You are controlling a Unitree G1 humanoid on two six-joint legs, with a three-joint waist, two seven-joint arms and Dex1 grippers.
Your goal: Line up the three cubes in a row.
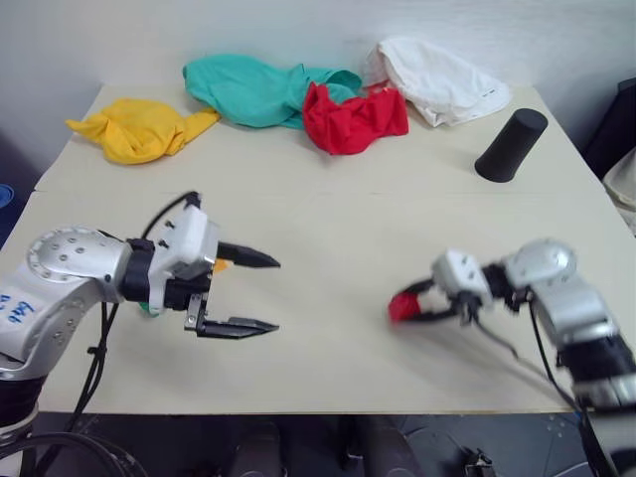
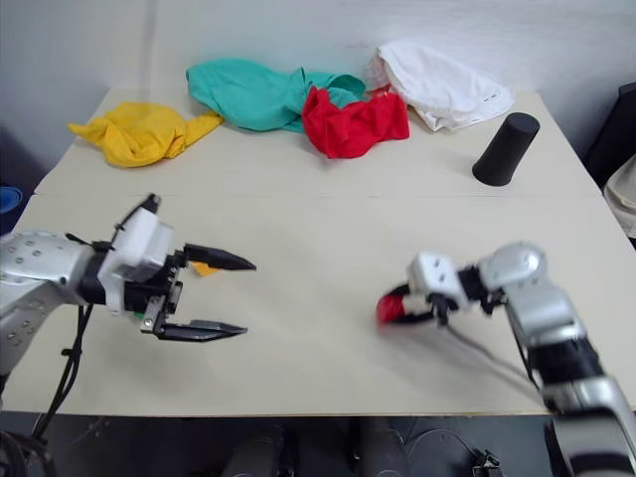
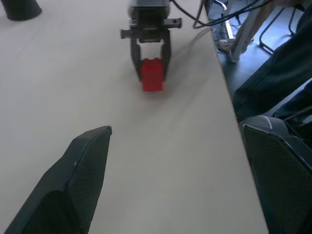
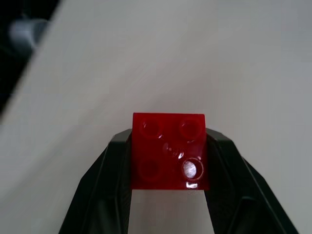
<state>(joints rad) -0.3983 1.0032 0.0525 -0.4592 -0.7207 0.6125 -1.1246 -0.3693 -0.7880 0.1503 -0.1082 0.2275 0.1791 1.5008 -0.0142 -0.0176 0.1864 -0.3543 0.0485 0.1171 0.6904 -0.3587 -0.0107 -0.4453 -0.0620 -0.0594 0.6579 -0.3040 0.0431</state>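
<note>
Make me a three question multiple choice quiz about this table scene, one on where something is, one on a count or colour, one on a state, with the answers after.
1. Where does the black cylinder stand?
A. near the table's far right corner, by the white cloth
B. beside the yellow cloth
C. between the two grippers

2. How many cloths lie along the far edge?
A. two
B. three
C. four

3. What is the right gripper doing?
A. hanging open
B. shut on the red cube
C. shut on a cloth

Answers: 1 A, it sits just in front of the white cloth. 2 C: yellow, teal, red, white. 3 B, both fingers press the cube's sides.
</note>
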